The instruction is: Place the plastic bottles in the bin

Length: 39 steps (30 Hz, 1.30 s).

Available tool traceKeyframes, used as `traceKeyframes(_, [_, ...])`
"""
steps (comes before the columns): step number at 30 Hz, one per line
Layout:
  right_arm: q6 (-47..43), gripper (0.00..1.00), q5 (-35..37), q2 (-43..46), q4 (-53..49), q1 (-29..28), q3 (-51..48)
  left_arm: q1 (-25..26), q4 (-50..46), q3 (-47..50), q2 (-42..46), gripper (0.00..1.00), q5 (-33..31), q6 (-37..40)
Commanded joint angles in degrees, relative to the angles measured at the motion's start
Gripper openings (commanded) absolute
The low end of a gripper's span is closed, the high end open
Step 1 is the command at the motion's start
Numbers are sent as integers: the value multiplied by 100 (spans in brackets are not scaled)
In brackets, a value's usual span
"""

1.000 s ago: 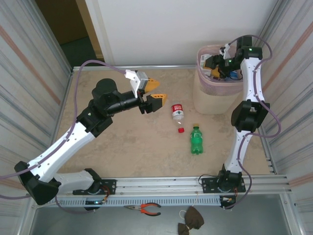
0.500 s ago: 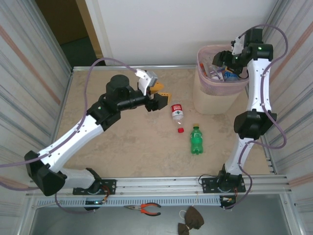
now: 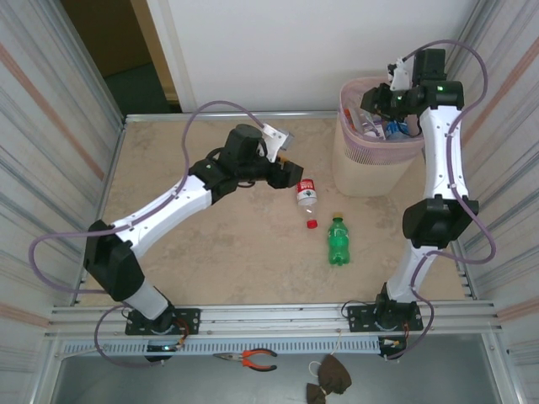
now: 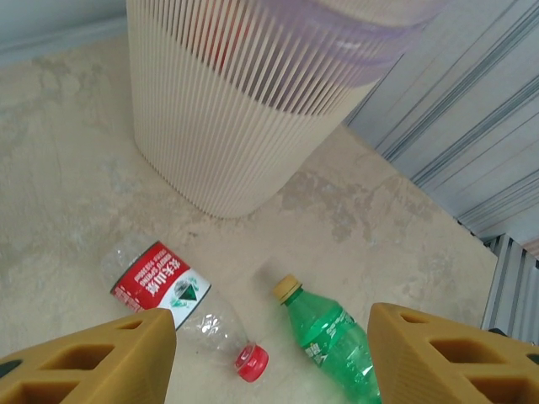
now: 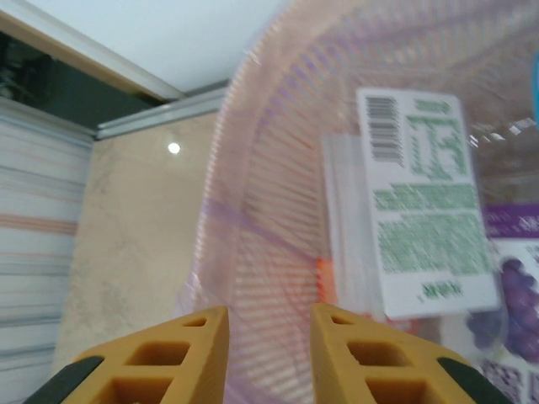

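The left arm has moved above the beige mottled surface in the past second, mainly lowering the left gripper toward the two bottles not yet binned. Meanwhile the right gripper has risen above the pale pink ribbed plastic bin at upper right, its yellow fingers drawn nearly together on nothing. The left gripper's fingers stand wide and empty. In the wrist view they frame a clear plastic bottle with a red-and-white label and red cap and, near it to the right, a green plastic bottle with a yellow cap. Both lie on their sides in front of the bin, centre-right overhead. A bottle with a white printed label already lies inside the bin among others. The step in hand looks to be the reach for the clear bottle, the nearer of the two. The next move likely calls for descending to straddle its body across the width, closing, then carrying it over the rim. A round bottle may roll if one finger nudges it first.
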<state>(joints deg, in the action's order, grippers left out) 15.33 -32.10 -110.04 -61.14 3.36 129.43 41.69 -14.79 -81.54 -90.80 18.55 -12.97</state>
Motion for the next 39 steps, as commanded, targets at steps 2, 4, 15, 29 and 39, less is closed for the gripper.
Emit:
traceKeyframes(2, [336, 26, -891, -523, 550, -52, 207, 15, 46, -161, -86, 62, 105, -280])
traceKeyframes(4, [382, 26, -965, -743, 573, -48, 273, 25, 63, -152, -162, 62, 127, -331])
traceKeyframes(15, [141, 24, 178, -1007, -139, 37, 307, 63, -2, -283, -565, 62, 143, -495])
traceKeyframes(29, [-130, 25, 1360, 67, -529, 38, 498, 64, -520, -600, -1018, 63, -269, -541])
traceKeyframes(39, [-241, 25, 1363, 780, -561, 86, 163, 66, -1042, -1180, -1776, 71, -871, -1253])
